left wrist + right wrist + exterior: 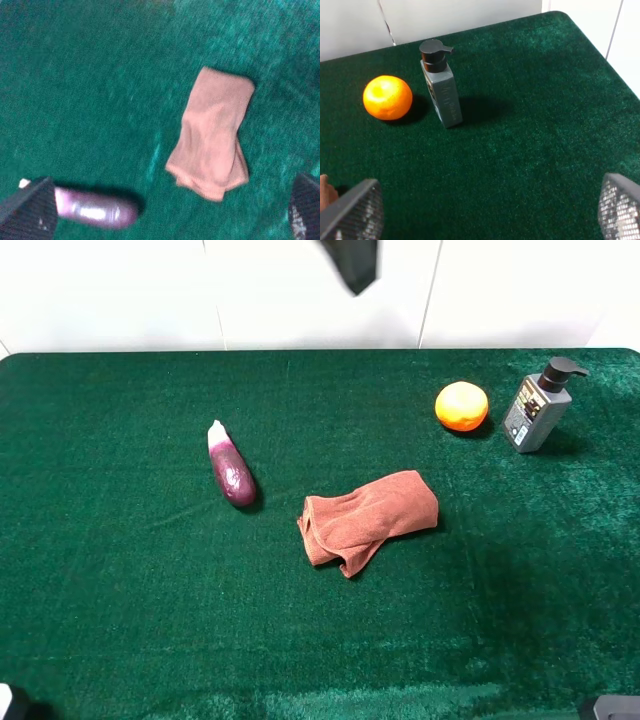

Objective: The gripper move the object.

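Because the orange sits just beside the grey pump bottle, on the side of it toward the middle of the green surface, the coming move turns on how I come at that pair with my right pincer. In my right wrist view the fruit lies ahead of the pincer and off toward one fingertip, with the bottle nearly straight ahead, so I judge I must shift sideways toward the orange before I go down, or the bottle will be in the way of one finger. The orange is round and has no long axis to line up with; the bottle stands upright, apart from the fruit but near it. My right pincer is spread wide and holds nothing, its two mesh-padded fingertips showing at the edges of the view, well short of the fruit. My left pincer is also spread wide and empty; it looks down on the rust-brown folded cloth and the purple eggplant, both well apart from the bottle. From the high camera the orange rests near the far right of the surface, just left of the bottle, so the right arm is plainly the nearer one.
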Tool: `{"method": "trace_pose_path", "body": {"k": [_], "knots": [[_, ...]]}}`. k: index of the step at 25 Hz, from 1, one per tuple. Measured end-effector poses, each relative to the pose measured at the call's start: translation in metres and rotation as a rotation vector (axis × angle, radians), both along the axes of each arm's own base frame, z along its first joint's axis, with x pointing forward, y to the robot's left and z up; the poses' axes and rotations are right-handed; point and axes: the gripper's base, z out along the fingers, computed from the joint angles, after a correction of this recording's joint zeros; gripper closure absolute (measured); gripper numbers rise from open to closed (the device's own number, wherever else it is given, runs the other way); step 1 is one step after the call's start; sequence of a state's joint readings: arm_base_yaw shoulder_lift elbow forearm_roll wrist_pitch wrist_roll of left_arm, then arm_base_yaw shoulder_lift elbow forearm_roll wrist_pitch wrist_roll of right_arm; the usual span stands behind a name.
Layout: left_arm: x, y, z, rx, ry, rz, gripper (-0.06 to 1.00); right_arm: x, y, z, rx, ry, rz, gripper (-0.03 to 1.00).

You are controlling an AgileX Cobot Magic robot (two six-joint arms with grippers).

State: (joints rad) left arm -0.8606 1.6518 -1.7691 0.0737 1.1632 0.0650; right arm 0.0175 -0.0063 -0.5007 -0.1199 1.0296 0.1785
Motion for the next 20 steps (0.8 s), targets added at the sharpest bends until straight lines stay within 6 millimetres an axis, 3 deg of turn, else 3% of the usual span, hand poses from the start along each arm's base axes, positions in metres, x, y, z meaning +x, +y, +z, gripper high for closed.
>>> {"method": "trace_pose_path", "body": {"k": [15,20], "knots": [[-0.098,0.124,-0.001,-0.021,-0.034,0.134,-0.05,0.0,0.0,0.0,0.0,0.0,0.0,0.31],[-0.128,0.159,-0.013,-0.062,-0.044,0.164,-0.05,0.0,0.0,0.0,0.0,0.0,0.0,0.31]]}}
